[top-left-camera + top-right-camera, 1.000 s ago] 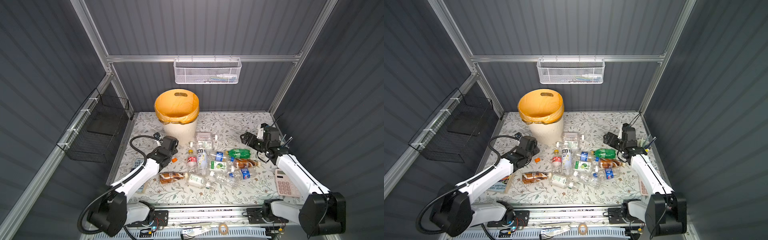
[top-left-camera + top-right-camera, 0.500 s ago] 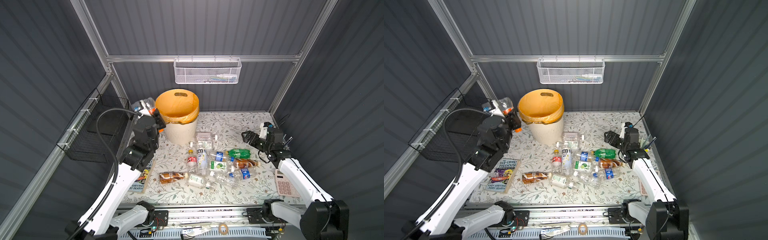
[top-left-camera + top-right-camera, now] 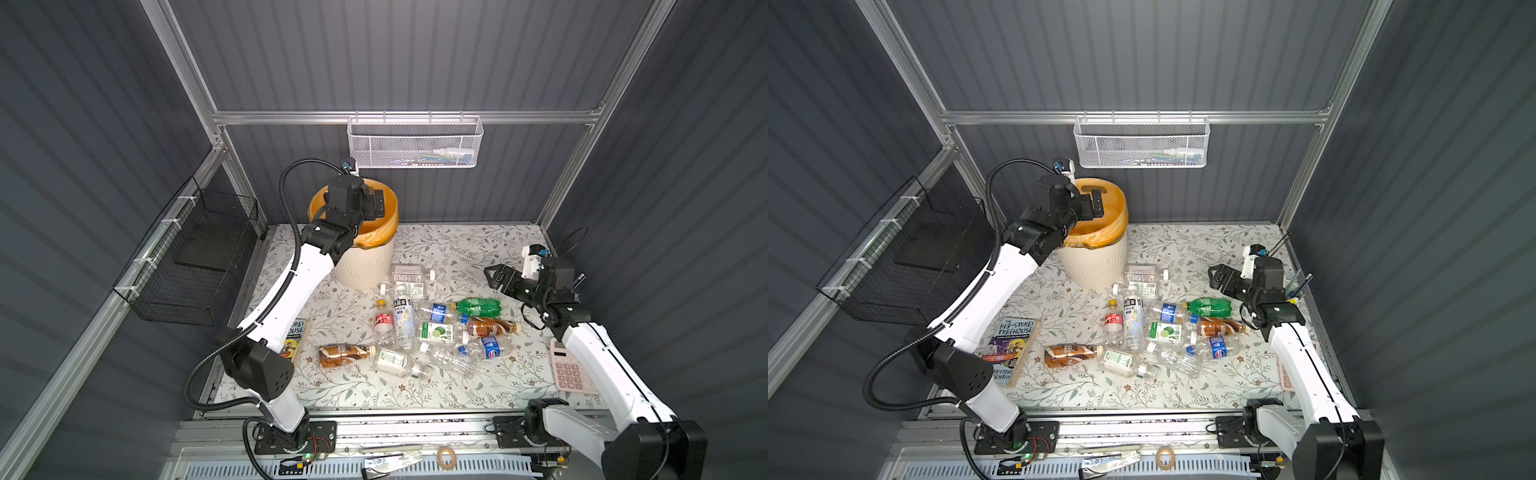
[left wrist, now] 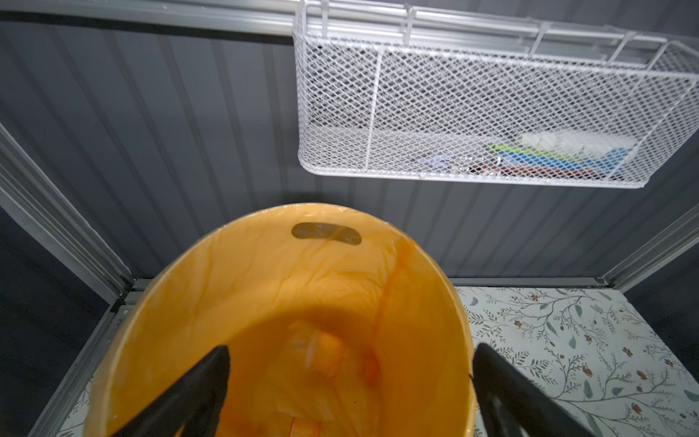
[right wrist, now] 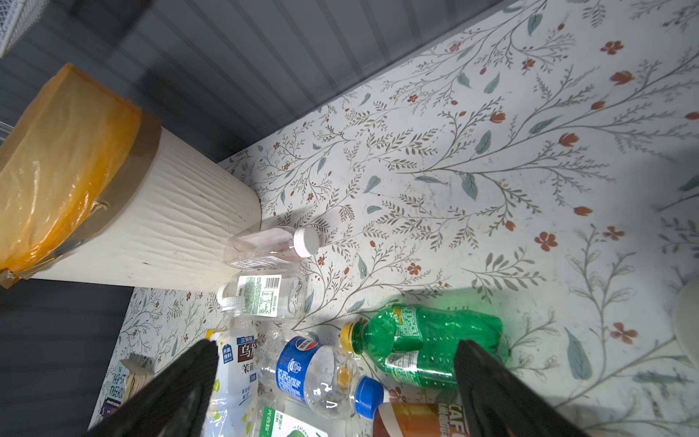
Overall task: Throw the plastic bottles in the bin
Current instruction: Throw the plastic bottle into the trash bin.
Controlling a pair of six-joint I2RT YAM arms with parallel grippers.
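Observation:
The bin (image 3: 368, 266) is a cream ribbed bucket with an orange bag, at the back left of the table. My left gripper (image 3: 376, 203) hangs over its mouth, open and empty. In the left wrist view the fingers (image 4: 212, 374) stand wide apart, with a blurred bottle (image 4: 321, 355) down inside the bag. Several plastic bottles (image 3: 432, 332) lie in a heap mid-table, among them a green one (image 3: 478, 306) and a brown one (image 3: 343, 354). My right gripper (image 3: 494, 278) hovers open just right of the heap, above the green bottle (image 5: 427, 340) and a blue-labelled one (image 5: 314, 374).
A white mesh basket (image 3: 413, 143) hangs on the back wall above the bin. A black wire basket (image 3: 195, 266) hangs on the left wall. A book (image 3: 1011, 345) lies at the table's left edge, under my left arm. A pink calculator (image 3: 569, 370) lies at the right edge.
My left arm rose from the table with a bottle, swung over the bin and opened; the bottle is now inside the bag. The right gripper shifted slightly and stayed open.

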